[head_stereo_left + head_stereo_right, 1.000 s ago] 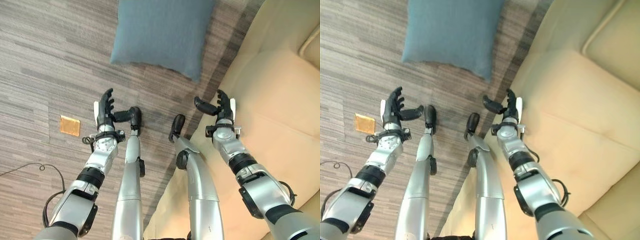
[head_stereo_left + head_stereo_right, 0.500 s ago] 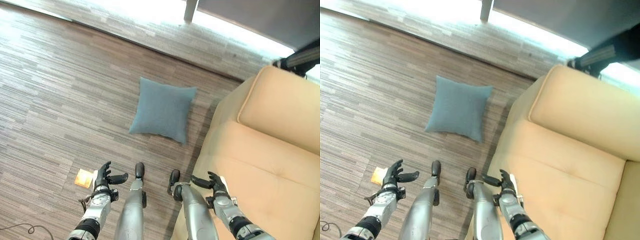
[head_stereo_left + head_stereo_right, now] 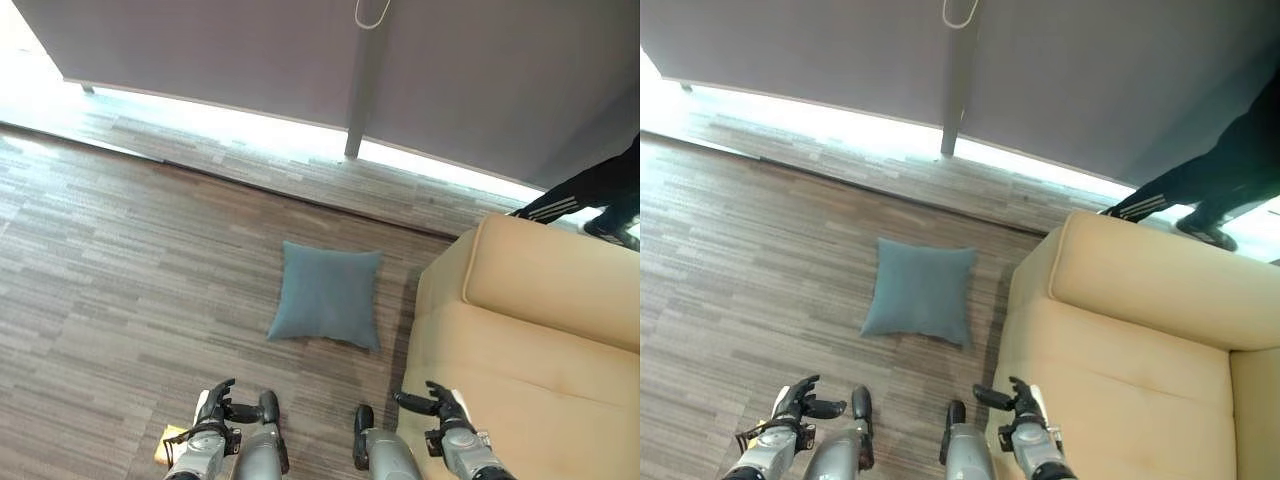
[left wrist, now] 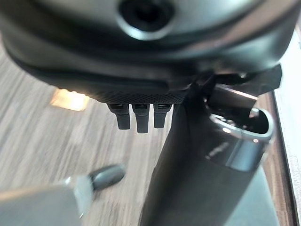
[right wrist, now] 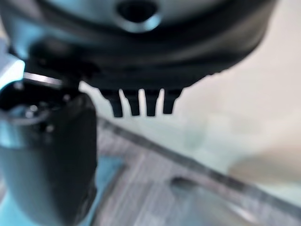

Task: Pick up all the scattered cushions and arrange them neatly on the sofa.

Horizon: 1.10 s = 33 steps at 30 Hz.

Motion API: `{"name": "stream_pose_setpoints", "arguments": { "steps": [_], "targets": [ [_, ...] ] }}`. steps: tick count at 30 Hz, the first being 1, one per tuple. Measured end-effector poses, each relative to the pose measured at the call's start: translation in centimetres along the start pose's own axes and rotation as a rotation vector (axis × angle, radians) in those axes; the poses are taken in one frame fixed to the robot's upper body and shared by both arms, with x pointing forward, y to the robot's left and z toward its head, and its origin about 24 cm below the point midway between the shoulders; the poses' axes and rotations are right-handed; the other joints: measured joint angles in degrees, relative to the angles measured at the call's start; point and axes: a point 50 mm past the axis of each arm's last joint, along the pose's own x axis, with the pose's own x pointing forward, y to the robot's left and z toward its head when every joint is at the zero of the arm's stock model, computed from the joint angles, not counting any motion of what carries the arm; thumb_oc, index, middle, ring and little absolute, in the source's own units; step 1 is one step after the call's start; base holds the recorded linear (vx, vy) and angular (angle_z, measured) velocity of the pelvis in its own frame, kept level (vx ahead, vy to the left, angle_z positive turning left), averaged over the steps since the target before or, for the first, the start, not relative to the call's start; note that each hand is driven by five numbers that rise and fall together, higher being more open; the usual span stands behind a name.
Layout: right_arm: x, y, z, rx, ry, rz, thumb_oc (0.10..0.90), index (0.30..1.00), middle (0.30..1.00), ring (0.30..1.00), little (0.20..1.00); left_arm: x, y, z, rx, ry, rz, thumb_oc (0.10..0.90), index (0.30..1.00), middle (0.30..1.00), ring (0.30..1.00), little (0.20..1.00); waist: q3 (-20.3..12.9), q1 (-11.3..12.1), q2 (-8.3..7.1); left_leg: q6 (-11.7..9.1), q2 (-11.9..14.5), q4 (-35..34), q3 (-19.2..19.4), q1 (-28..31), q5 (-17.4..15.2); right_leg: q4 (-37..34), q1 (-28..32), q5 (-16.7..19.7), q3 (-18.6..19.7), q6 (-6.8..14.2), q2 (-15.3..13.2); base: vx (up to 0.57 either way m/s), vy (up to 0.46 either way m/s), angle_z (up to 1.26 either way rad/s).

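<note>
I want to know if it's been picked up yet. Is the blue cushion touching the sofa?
Apart. In the left eye view the blue cushion lies flat on the floor, with a strip of bare floor between it and the sofa.

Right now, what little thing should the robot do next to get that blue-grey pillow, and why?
Probably step forward toward the square blue-grey fabric cushion. It lies flat on the wood-look floor beside the tan sofa, well ahead of the open, empty left hand and right hand.
</note>
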Motion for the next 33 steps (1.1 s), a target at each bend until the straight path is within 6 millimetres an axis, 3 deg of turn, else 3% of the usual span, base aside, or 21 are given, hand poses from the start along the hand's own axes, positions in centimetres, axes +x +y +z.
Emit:
{"name": "stream_pose_setpoints", "arguments": {
  "steps": [2, 5, 6, 8, 9, 12, 14, 15, 16, 17, 18, 19, 20, 21, 23, 25, 26, 28, 31, 33],
  "targets": [
    [-0.2, 1.1, 0.1, -0.013, -0.010, 0.042, 0.800, 0.900, 0.900, 0.900, 0.900, 0.1, 0.9, 0.2, 0.014, -0.010, 0.017, 0.800, 0.900, 0.900, 0.900, 0.900, -0.3, 0.2, -0.20, 0.6, 0.0, 0.0, 2.1, 2.2, -1.3, 2.2, -0.3, 2.4, 0.0, -0.2, -0.6, 0.11, 0.157, -0.47],
    [-0.3, 1.8, 0.2, -0.015, -0.013, 0.067, 0.800, 0.900, 0.900, 0.900, 0.900, 0.4, 1.9, 1.1, 0.031, -0.036, 0.039, 0.800, 0.900, 0.900, 0.900, 0.900, -0.5, 0.0, -0.52, 1.8, -0.6, -0.6, 2.6, 3.1, -2.3, 4.1, -1.3, 1.8, -1.6, 0.4, -1.2, 0.17, 0.088, -0.21],
    [-0.3, 1.8, 0.3, -0.019, -0.017, 0.075, 0.800, 0.900, 0.900, 0.900, 0.900, 0.4, 2.5, 0.6, 0.008, -0.018, 0.052, 0.800, 0.900, 0.900, 0.900, 0.900, -0.5, -0.1, -0.45, 2.5, -1.1, -3.3, 3.0, 4.9, -1.9, 2.0, -0.8, -0.1, -3.4, 1.2, -0.9, 0.23, 0.021, -0.23],
    [-0.3, 1.8, 0.3, -0.022, -0.017, 0.075, 0.800, 0.900, 0.900, 0.900, 0.900, 0.3, 2.8, 0.1, 0.008, -0.001, 0.062, 0.800, 0.900, 0.900, 0.900, 0.900, -0.5, 0.0, -0.73, 2.4, -1.5, -5.2, 4.5, 6.4, -1.7, -2.3, -0.9, -0.3, -5.7, 1.5, -0.9, 0.24, -0.006, -0.40],
    [-0.3, 1.8, 0.6, -0.025, -0.027, 0.075, 0.800, 0.900, 0.900, 0.900, 0.900, 0.2, 3.0, -0.9, 0.014, 0.044, 0.070, 0.800, 0.900, 0.900, 0.900, 0.900, -0.5, 0.0, -0.68, 2.1, -1.8, -6.8, 5.7, 7.4, -1.1, -8.9, -1.3, 0.0, -7.5, 2.0, -0.1, 0.17, -0.027, -0.44],
    [-0.3, 1.7, 0.6, -0.030, -0.028, 0.073, 0.800, 0.900, 0.900, 0.900, 0.900, 0.1, 2.9, -1.8, -0.006, 0.077, 0.075, 0.800, 0.900, 0.900, 0.900, 0.900, -0.5, -1.1, -1.18, 1.6, -2.7, -8.3, 5.6, 7.7, -0.9, -16.5, -4.0, 3.0, -7.6, 3.2, 0.9, 0.12, -0.068, -0.03],
    [-0.4, 1.7, 0.2, -0.035, -0.020, 0.072, 0.800, 0.900, 0.900, 0.900, 0.900, 0.0, 2.7, -2.1, -0.006, 0.082, 0.068, 0.800, 0.900, 0.900, 0.900, 0.900, -0.5, -1.6, -1.69, 0.7, -3.1, -8.3, 5.1, 8.0, -1.1, -18.2, -4.1, 5.2, -7.4, 1.1, 1.3, 0.11, -0.064, 0.36],
    [-0.4, 1.3, -0.6, -0.041, 0.000, 0.065, 0.800, 0.900, 0.900, 0.900, 0.900, -0.2, 2.2, -2.2, -0.012, 0.078, 0.053, 0.800, 0.900, 0.900, 0.900, 0.900, -0.5, -1.5, -1.71, -0.3, -3.2, -8.4, 3.2, 8.5, -1.1, -18.4, -3.2, 10.7, -7.2, -1.2, 1.7, 0.22, -0.165, 0.49],
    [-0.4, 1.2, -0.8, -0.044, 0.004, 0.061, 0.800, 0.900, 0.900, 0.900, 0.900, -0.2, 2.1, -2.2, -0.010, 0.072, 0.046, 0.800, 0.900, 0.900, 0.900, 0.900, -0.5, -1.5, -1.63, -1.3, -2.6, -7.8, 2.4, 8.4, -1.4, -18.4, -2.9, 12.2, -6.7, -3.7, 2.5, 0.21, -0.191, 0.36],
    [-0.4, 1.0, -1.0, -0.048, 0.008, 0.056, 0.800, 0.900, 0.900, 0.900, 0.900, -0.3, 2.0, -2.2, -0.010, 0.068, 0.041, 0.800, 0.900, 0.900, 0.900, 0.900, -0.5, -1.4, -1.04, -1.6, -1.7, -7.5, 2.3, 8.3, -1.5, -18.7, -2.7, 12.1, -7.0, -4.0, 3.5, 0.23, -0.223, 0.32],
    [-0.2, 0.1, -0.2, -0.054, -0.020, 0.035, 0.800, 0.900, 0.900, 0.900, 0.900, -0.2, 1.7, -2.0, 0.018, 0.059, 0.027, 0.800, 0.900, 0.900, 0.900, 0.900, 0.0, -1.6, 0.49, -4.2, 1.7, -3.9, 0.7, 6.4, -2.9, -19.8, -1.2, 10.4, -10.1, -4.8, 5.2, 0.16, -0.180, 0.32],
    [-0.3, -0.2, -0.6, -0.057, -0.015, 0.030, 0.800, 0.900, 0.900, 0.900, 0.900, -0.2, 1.5, -1.7, 0.029, 0.049, 0.021, 0.800, 0.900, 0.900, 0.900, 0.900, -0.1, -1.6, 0.69, -4.5, 1.8, -3.2, 0.0, 6.0, -3.2, -20.1, -0.8, 10.3, -10.5, -5.1, 5.7, 0.16, -0.217, 0.37],
    [0.0, -0.8, 0.0, -0.064, -0.028, 0.014, 0.800, 0.900, 0.900, 0.900, 0.900, -0.2, 1.2, -1.5, 0.025, 0.042, 0.010, 0.800, 0.900, 0.900, 0.900, 0.900, 0.1, -1.2, 1.09, -5.1, 3.6, -0.3, -0.6, 5.1, -3.4, -20.2, -0.1, 9.2, -10.9, -6.4, 7.2, 0.12, -0.194, 0.13],
    [0.0, -1.0, 0.3, -0.062, -0.039, 0.007, 0.800, 0.900, 0.900, 0.900, 0.900, -0.2, 1.1, -1.5, 0.023, 0.042, 0.001, 0.800, 0.900, 0.900, 0.900, 0.900, 0.0, -1.3, 0.88, -5.6, 4.0, 3.1, -0.8, 3.6, -3.6, -20.4, 0.0, 8.9, -11.1, -6.7, 7.4, 0.07, -0.135, 0.02],
    [0.3, -1.5, 1.4, -0.048, -0.063, -0.016, 0.800, 0.900, 0.900, 0.900, 0.900, 0.0, 0.6, -0.9, 0.014, 0.030, -0.011, 0.800, 0.900, 0.900, 0.900, 0.900, 0.6, -1.2, 0.51, -8.3, 5.5, 18.0, -2.6, -3.9, -2.8, -20.3, 0.6, 7.2, -11.1, -8.2, 7.7, 0.06, -0.049, 0.04],
    [0.5, -2.1, 2.3, -0.060, -0.089, -0.033, 0.800, 0.900, 0.900, 0.900, 0.900, -0.1, -0.4, -0.7, 0.001, 0.024, -0.035, 0.800, 0.900, 0.900, 0.900, 0.900, 0.9, -0.5, 0.54, -10.3, 5.5, 24.4, -5.7, -7.8, -2.4, -20.2, 1.2, 6.4, -10.1, -10.2, 7.8, 0.09, -0.032, -0.27],
    [0.6, -2.3, 2.7, -0.062, -0.103, -0.039, 0.800, 0.900, 0.900, 0.900, 0.900, -0.1, -0.7, -0.4, -0.003, 0.016, -0.040, 0.800, 0.900, 0.900, 0.900, 0.900, 1.1, -0.9, 0.77, -10.3, 5.4, 25.1, -6.5, -9.0, -2.3, -20.2, 1.2, 6.0, -10.5, -10.7, 7.9, 0.14, 0.040, -0.26],
    [0.7, -2.3, 3.8, -0.072, -0.132, -0.046, 0.800, 0.900, 0.900, 0.900, 0.900, 0.3, -0.8, 1.2, -0.008, -0.028, -0.041, 0.800, 0.900, 0.900, 0.900, 0.900, 1.9, -1.5, -0.01, -8.6, 4.2, 15.9, -5.8, -9.6, -3.1, -21.3, 1.0, 5.9, -10.4, -10.9, 8.1, 0.11, 0.066, -0.01],
    [0.7, -2.4, 3.9, -0.076, -0.135, -0.056, 0.800, 0.900, 0.900, 0.900, 0.900, 0.5, -1.1, 3.5, -0.010, -0.102, -0.054, 0.800, 0.900, 0.900, 0.900, 0.900, 3.4, -1.3, -0.25, -9.4, 5.3, 0.5, -5.4, -8.3, -1.0, -23.4, 1.9, 6.7, -10.4, -10.0, 10.4, 0.13, 0.150, -0.07],
    [0.7, -2.6, 4.1, -0.078, -0.140, -0.061, 0.800, 0.900, 0.900, 0.900, 0.900, 0.5, -1.2, 3.9, -0.016, -0.122, -0.057, 0.800, 0.900, 0.900, 0.900, 0.900, 4.1, -1.2, 0.57, -9.5, 5.7, -4.0, -5.8, -7.7, -0.3, -23.9, 1.9, 7.0, -10.0, -9.6, 11.6, 0.07, 0.132, -0.32]
  ]
}}
